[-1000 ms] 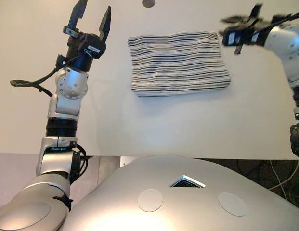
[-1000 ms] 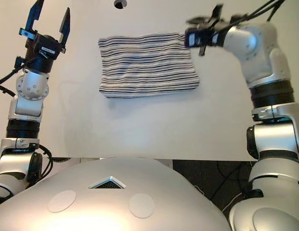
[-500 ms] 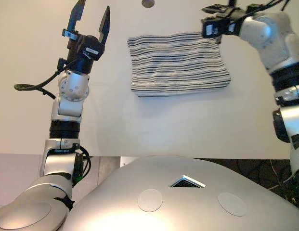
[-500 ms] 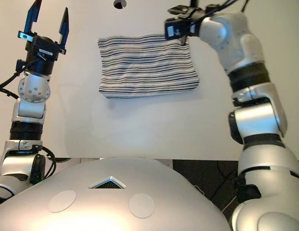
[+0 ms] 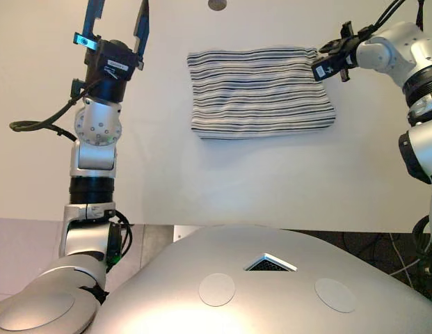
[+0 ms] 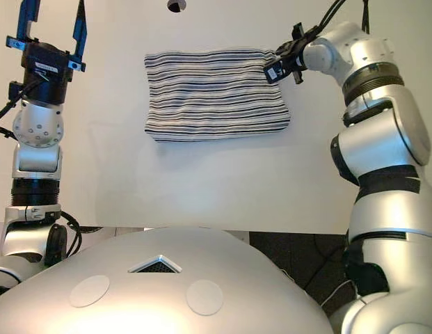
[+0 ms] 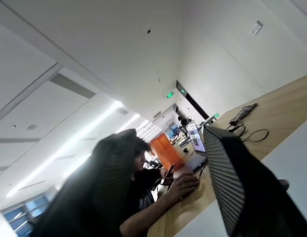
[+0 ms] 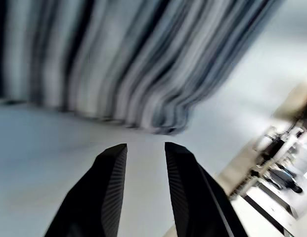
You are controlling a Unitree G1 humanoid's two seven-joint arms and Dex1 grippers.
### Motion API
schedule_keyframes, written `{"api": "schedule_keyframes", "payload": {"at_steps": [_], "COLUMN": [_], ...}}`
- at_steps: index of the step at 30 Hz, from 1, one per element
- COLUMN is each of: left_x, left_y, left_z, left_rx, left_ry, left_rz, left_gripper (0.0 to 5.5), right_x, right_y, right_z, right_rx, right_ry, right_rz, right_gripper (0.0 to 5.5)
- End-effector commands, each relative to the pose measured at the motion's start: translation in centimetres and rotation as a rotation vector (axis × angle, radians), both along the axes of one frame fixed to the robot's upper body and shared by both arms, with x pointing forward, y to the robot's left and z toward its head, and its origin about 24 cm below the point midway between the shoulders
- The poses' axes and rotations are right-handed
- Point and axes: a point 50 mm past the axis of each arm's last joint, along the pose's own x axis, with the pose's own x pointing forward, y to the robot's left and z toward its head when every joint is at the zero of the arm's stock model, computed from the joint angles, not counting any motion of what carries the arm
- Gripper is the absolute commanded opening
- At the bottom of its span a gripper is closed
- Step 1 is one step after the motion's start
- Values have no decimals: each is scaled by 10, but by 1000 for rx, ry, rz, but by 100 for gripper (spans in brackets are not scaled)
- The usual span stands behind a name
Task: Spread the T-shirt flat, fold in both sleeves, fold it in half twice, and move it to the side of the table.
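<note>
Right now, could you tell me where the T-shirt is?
In the head views the folded T-shirt lies on the far middle of the table, the right gripper close by its far right corner and the left gripper well off to its left.

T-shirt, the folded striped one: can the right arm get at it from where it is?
Probably yes. The right gripper hangs open just off the T-shirt's far right corner, with nothing between them.

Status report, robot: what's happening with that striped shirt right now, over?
Left end effector open, raised at left. Right end effector open, empty, beside right edge of T-shirt. T-shirt folded on table. Dark round spot beyond it, apart.
</note>
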Motion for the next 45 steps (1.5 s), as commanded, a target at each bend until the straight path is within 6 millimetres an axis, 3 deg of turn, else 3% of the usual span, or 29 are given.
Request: {"api": "schedule_keyframes", "payload": {"at_steps": [1, 4, 6, 7, 11, 13, 15, 17, 19, 22, 27, 30, 34, 37, 39, 41, 43, 45], "left_x": [4, 5, 7, 6, 5, 5, 5, 5, 5, 5, 6, 7, 4, 1, -1, -3, -3, -2], "left_y": [4, 5, 4, 3, 1, 2, 1, 0, 0, -2, -5, -4, -1, -2, 1, 4, 5, 3], "left_z": [5, 6, 4, 2, -2, -2, -2, -2, -2, -1, -3, -3, -1, 2, 4, 6, 7, 8], "left_rx": [4, 23, 15, 17, 24, 21, 19, 17, 11, -6, -6, -10, -15, -9, 5, 15, 21, 26], "left_ry": [6, 16, 27, 34, 43, 43, 41, 37, 33, 24, 23, 22, 12, 3, 2, 1, 2, 5], "left_rz": [13, 22, 26, 24, 20, 25, 24, 20, 19, 7, 2, 4, 17, 19, 33, 45, 52, 49], "left_gripper": [248, 248, 248, 248, 248, 248, 248, 248, 248, 248, 248, 248, 248, 248, 248, 248, 248, 248], "right_x": [-21, -40, -39, -36, -34, -24, -5, 13, 21, 15, 0, -3, 0, -4, -15, -24, -33, -40], "right_y": [-8, -4, -1, -7, -59, -67, -47, -14, 26, 71, 88, 78, 45, 4, -35, -58, -68, -62], "right_z": [-21, -34, -28, -20, 24, 62, 91, 105, 97, 55, -15, -34, -36, -34, -26, -18, -13, -13], "right_rx": [-50, -7, 26, 17, -166, -197, -113, 5, 130, 241, 150, 66, -98, -235, -335, -382, -376, -315], "right_ry": [155, 271, 246, 222, 169, 69, -99, -250, -304, -228, -83, -57, -72, -18, 97, 203, 301, 380], "right_rz": [34, 66, 64, 45, -89, -127, -98, -24, 79, 187, 222, 197, 133, 54, -35, -93, -108, -88], "right_gripper": [144, 144, 144, 144, 144, 144, 144, 144, 144, 144, 144, 144, 144, 144, 144, 144, 144, 144]}}
